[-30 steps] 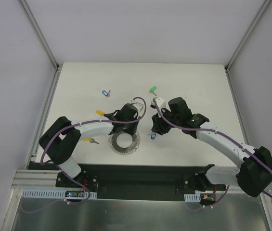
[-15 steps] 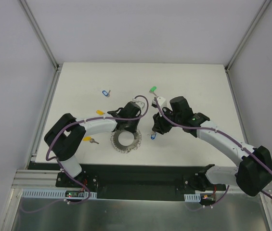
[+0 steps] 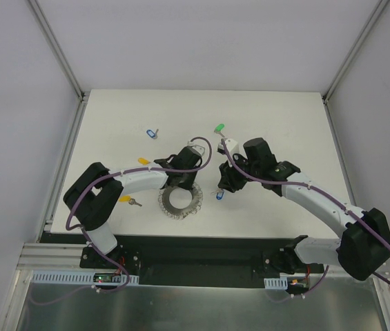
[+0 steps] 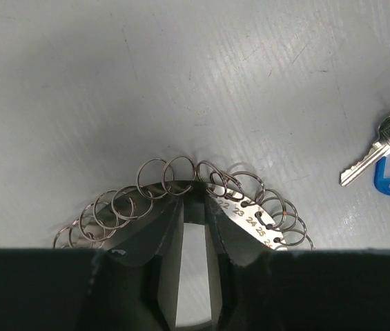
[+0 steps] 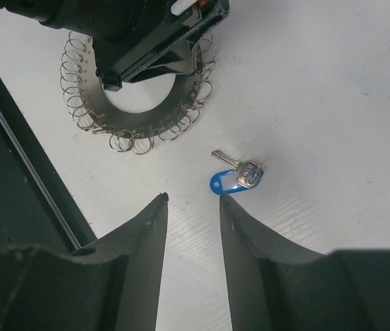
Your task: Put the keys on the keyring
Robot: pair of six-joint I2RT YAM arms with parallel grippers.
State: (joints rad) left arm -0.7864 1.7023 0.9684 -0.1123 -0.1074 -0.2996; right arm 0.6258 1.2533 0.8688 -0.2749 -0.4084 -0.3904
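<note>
White tabletop [image 3: 284,124] carries the keys [image 3: 152,132] loose; none is on the keyring [image 4: 250,212] yet. Your left claw [image 4: 193,193] sits narrow over its rim; a grasp I cannot tell. Your right claw [image 5: 193,201], released and empty, hovers near the silver key with the blue-framed tag.

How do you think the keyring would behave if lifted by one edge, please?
The keyring looks like a flat metal plate, so it should probably stay stiff. Its wire loops sit at varied angles, so they likely swing loosely. Lying flat, it seems unlikely to roll.
</note>
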